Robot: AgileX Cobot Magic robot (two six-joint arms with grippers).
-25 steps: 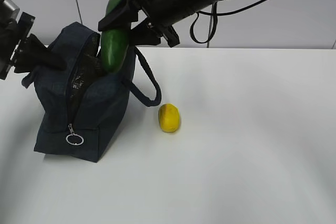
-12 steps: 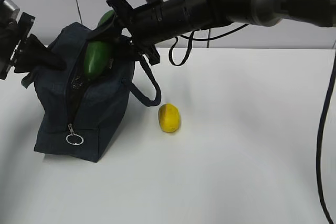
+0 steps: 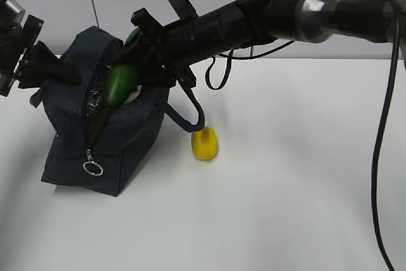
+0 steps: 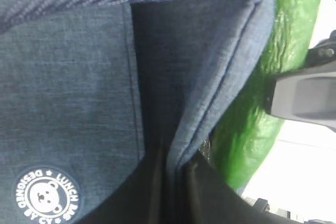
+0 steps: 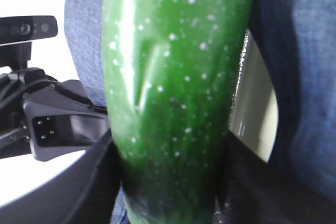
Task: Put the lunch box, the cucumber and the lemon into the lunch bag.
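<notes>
One bag (image 3: 95,138), one cucumber (image 3: 120,84), one lemon (image 3: 204,143) and two grippers show on one white table (image 3: 304,176). A pale strip inside the bag in the right wrist view, at 3 o'clock of the cucumber, may be the lunch box lid; it is too little to be sure.

The bag stands at 9 o'clock of the exterior view, its zipper parted along the top and its single silver ring pull (image 3: 92,168) hanging low on the near end. One loop handle (image 3: 187,115) droops from the bag's right side toward the lemon. In the left wrist view the round white bear logo (image 4: 46,196) sits at 7 o'clock on the fabric.

The right gripper (image 3: 149,49) reaches in from 2 o'clock and is opening to let go of the cucumber, which is tilted, with its lower end down in the open mouth of the bag and its upper end at the gripper. The right wrist view shows the cucumber (image 5: 173,87) filling the frame between the dark fingers (image 5: 94,187).

The left gripper (image 3: 47,68) sits at the bag's top left edge, at 10 o'clock; its fingers touch the fabric there and appear pinched on it, though the grip itself is hidden.

The lemon lies on the table just beside the bag's right side, at 4 o'clock of the bag opening, under the handle loop.
</notes>
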